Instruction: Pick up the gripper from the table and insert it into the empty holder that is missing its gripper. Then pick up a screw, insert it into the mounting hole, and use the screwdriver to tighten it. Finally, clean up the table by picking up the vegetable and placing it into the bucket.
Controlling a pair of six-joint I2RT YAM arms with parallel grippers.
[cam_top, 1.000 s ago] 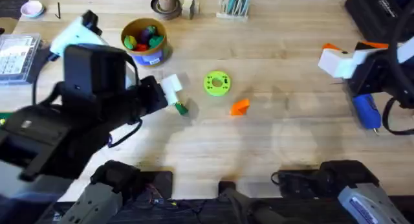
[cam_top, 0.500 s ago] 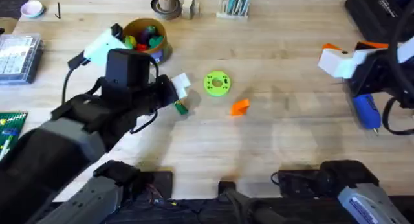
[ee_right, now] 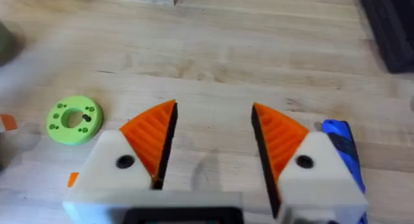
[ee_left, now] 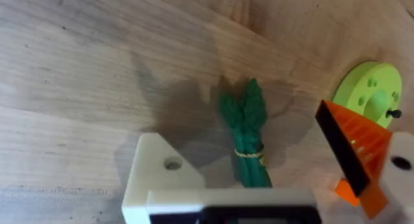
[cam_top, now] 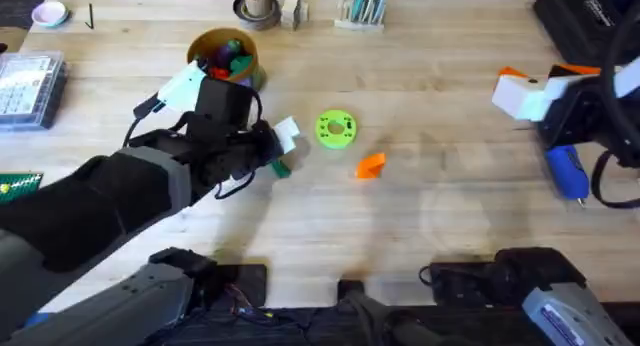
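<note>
Overhead: pale wood-grain table (cam_top: pixel 420 226) with the left arm reaching in from the lower left, the left gripper (cam_top: pixel 283 146) right over the vegetable (cam_top: pixel 279 167), just beside the lime-green disc (cam_top: pixel 335 128). The loose orange gripper (cam_top: pixel 371 164) lay on the table just beside the disc, toward the arm bases. The bucket (cam_top: pixel 222 58) sat behind the left arm with colourful toys inside; its label was hidden. No writing was readable anywhere. A clear compartment box (cam_top: pixel 28 81) sat at the left edge, a brown cup (cam_top: pixel 256 6) and a holder of pens (cam_top: pixel 362 6) along the far edge. The right gripper (cam_top: pixel 520 94) hung at the right edge, the blue screwdriver (cam_top: pixel 566 171) lying near it. Room beyond the table was dark, no detail.

Left wrist: the left gripper's fingers were spread apart, holding nothing. One finger (ee_left: pixel 162 179) was all white with no pad, the other (ee_left: pixel 362 153) carried an orange ribbed pad. The vegetable (ee_left: pixel 247 133), tied with a yellow band, lay on the bare wood between them, casting a soft shadow. The disc (ee_left: pixel 369 91) showed behind the padded finger.

Right wrist: the right gripper (ee_right: pixel 213 146) was parted and empty, both orange pads facing each other over bare wood. The disc (ee_right: pixel 74 119) lay to one side, the screwdriver (ee_right: pixel 343 149) just behind one finger.
</note>
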